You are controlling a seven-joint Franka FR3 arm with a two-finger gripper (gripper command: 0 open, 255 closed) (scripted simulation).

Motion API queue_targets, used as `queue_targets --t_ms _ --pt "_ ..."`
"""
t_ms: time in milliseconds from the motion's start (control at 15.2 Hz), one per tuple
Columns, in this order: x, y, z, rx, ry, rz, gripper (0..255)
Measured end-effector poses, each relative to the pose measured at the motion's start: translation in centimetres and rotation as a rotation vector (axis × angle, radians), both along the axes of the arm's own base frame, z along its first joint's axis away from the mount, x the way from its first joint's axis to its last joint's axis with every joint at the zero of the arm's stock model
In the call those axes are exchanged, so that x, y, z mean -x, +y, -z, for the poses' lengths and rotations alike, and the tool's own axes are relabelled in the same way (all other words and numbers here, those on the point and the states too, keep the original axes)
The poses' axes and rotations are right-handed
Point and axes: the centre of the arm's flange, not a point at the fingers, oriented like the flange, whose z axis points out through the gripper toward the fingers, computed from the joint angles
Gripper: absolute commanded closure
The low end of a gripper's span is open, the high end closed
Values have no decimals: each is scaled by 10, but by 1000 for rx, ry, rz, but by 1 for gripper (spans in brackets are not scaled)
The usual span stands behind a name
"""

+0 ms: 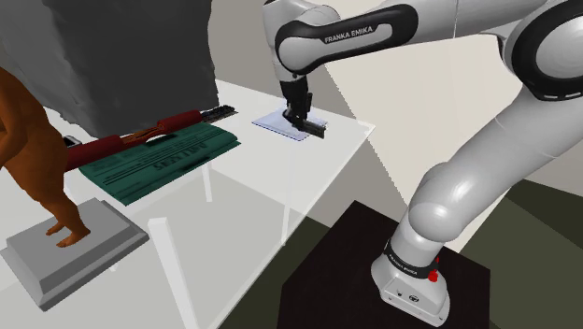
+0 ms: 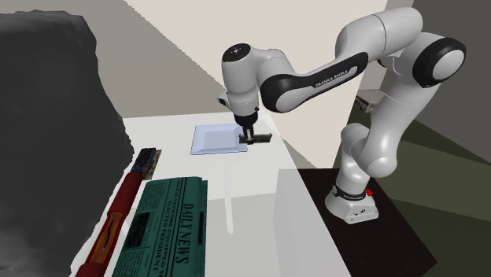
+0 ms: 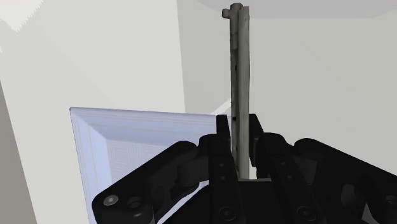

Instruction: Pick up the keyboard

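The keyboard (image 3: 240, 63) is a thin dark grey slab, seen edge-on in the wrist view and reaching straight out from the hand. My gripper (image 3: 240, 130) is shut on its near end, one black finger on each flat face. In the shoulder view the gripper (image 1: 301, 120) holds the keyboard (image 1: 315, 127) as a short dark bar just above the white table (image 1: 252, 196), by a pale square plate (image 1: 280, 125). The second exterior view shows the gripper (image 2: 249, 132) and keyboard (image 2: 260, 138) at the plate's (image 2: 214, 140) right edge. Whether the keyboard touches the plate I cannot tell.
A green newspaper (image 1: 159, 161) (image 2: 165, 228) lies on the table beside a long red roll (image 1: 131, 138) (image 2: 114, 224). An orange figure (image 1: 33, 140) stands on a grey base (image 1: 70, 248). A big dark grey mass (image 1: 131, 56) (image 2: 47, 134) looms over the table's far side. The black stand (image 1: 346, 271) sits below.
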Motion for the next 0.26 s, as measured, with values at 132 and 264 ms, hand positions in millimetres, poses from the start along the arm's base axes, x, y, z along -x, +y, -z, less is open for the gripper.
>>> queue_targets --t_ms 132,264 --pt "-1 0 -10 0 0 0 255" --pt "-1 0 -19 0 0 0 255"
